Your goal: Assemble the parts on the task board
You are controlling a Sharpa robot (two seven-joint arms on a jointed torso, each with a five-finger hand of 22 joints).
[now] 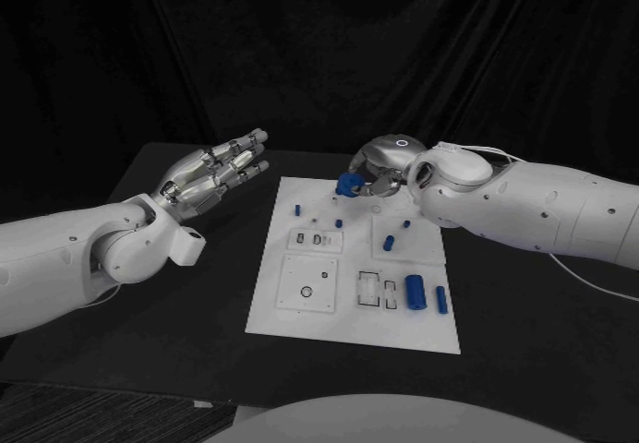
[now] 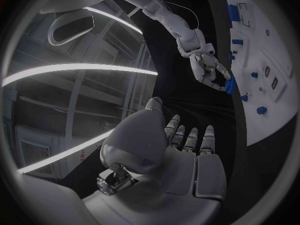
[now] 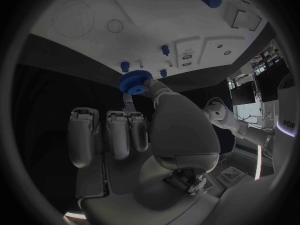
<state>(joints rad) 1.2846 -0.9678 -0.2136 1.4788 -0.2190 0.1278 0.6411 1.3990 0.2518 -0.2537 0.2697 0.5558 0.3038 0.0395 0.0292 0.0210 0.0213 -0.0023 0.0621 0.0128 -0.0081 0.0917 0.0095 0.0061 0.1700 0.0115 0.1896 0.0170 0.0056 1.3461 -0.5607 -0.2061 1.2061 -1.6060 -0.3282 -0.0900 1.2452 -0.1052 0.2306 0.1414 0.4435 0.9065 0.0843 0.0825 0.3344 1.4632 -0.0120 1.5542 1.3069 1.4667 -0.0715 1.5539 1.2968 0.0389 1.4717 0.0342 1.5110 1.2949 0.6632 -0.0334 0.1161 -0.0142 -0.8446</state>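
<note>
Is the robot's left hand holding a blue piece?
No, the left hand hovers beside the task board with fingers apart, holding nothing; the right hand holds the blue gear.

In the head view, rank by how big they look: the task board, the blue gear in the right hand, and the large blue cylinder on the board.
1. Task board, by far the largest.
2. Large blue cylinder.
3. Blue gear held by the right hand; partly hidden by fingers, so its rank against the cylinder is unsure.

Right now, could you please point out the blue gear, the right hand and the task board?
blue gear [image 3: 135, 82], right wrist view, toothed rim.
right hand [image 1: 379, 166], head view, back of hand.
task board [image 1: 349, 328], head view, bare near edge.
</note>
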